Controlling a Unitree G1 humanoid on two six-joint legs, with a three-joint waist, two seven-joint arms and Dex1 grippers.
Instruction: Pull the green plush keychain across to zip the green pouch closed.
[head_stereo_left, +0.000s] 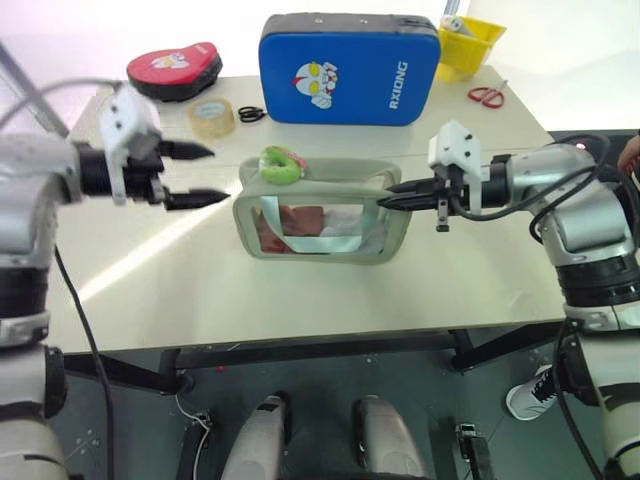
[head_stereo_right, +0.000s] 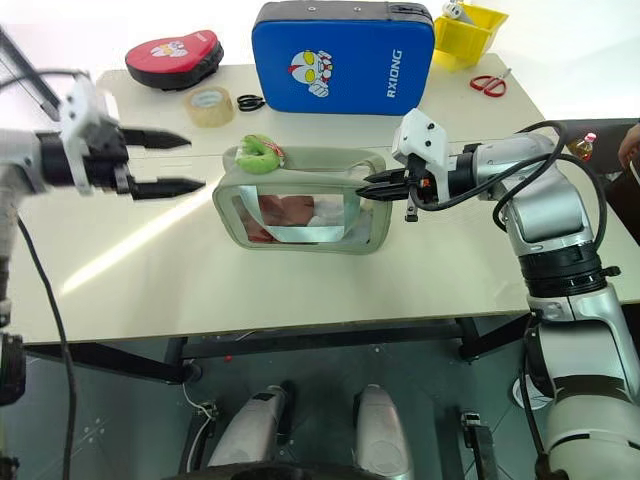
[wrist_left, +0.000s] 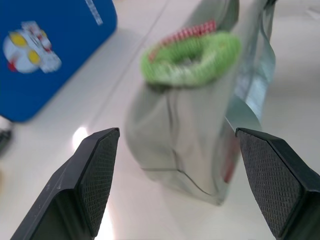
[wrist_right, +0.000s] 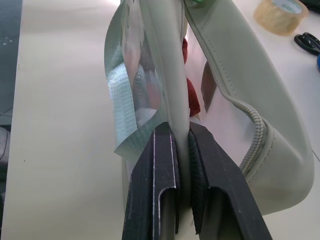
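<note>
Plainly, the small lime-green fuzzy plush keychain (head_stereo_left: 281, 164) sits atop the near-left end of the pale sage-green soft pouch (head_stereo_left: 322, 214), just beside the wide-open left gripper (head_stereo_left: 196, 174), the nearer claw. The right gripper (head_stereo_left: 393, 195) is clamped on the pouch's opposite end; the zip runs between them.
</note>
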